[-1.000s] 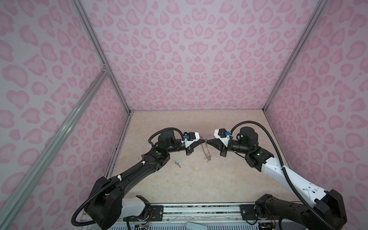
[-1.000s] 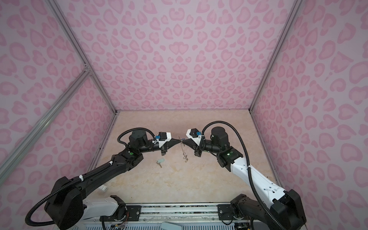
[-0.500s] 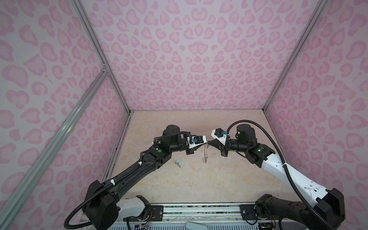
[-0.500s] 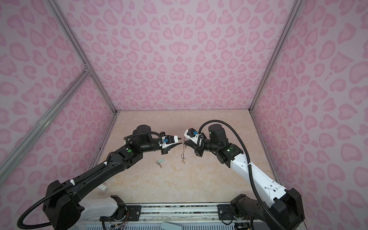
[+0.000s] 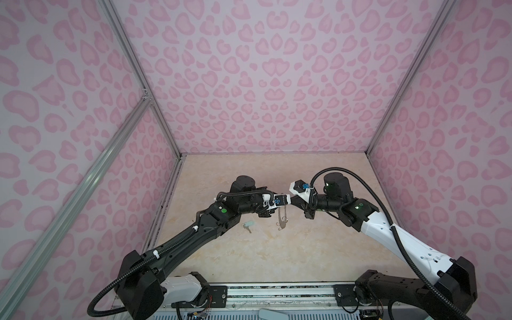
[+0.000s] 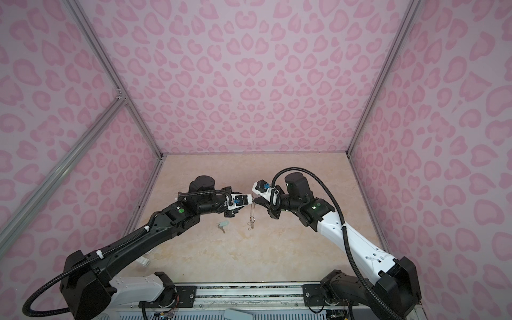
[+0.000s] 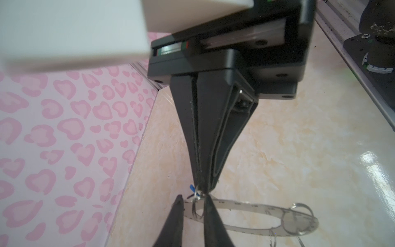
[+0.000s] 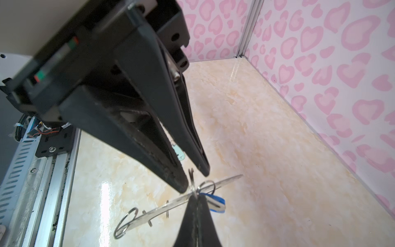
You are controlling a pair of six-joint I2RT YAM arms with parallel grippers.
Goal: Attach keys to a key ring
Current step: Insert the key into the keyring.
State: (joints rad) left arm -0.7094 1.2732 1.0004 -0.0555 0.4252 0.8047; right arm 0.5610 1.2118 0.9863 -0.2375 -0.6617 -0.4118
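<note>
Two sets of jaws meet above a marbled counter (image 5: 304,249), sharing one flat grey key ring (image 5: 282,219).

Right jaws are closed on the key ring's upper rim. It hangs below them, nearly edge-on in the top right view. Its long axis runs straight down toward the counter, and a large wire loop (image 7: 299,218) sits at its lower end. That end hangs clear of the counter. Left jaws stand slightly parted at the same upper rim, with a small wire loop (image 8: 191,178) rising between their tips. A blue-headed key (image 8: 217,203) hangs on the ring just beside the right jaws. A pale mint key (image 5: 248,224) lies flat on the counter, near the ring on the left arm's (image 5: 205,230) side. Its head lies toward the back wall (image 5: 263,83) and its blade points toward the front rail (image 5: 277,291).
</note>
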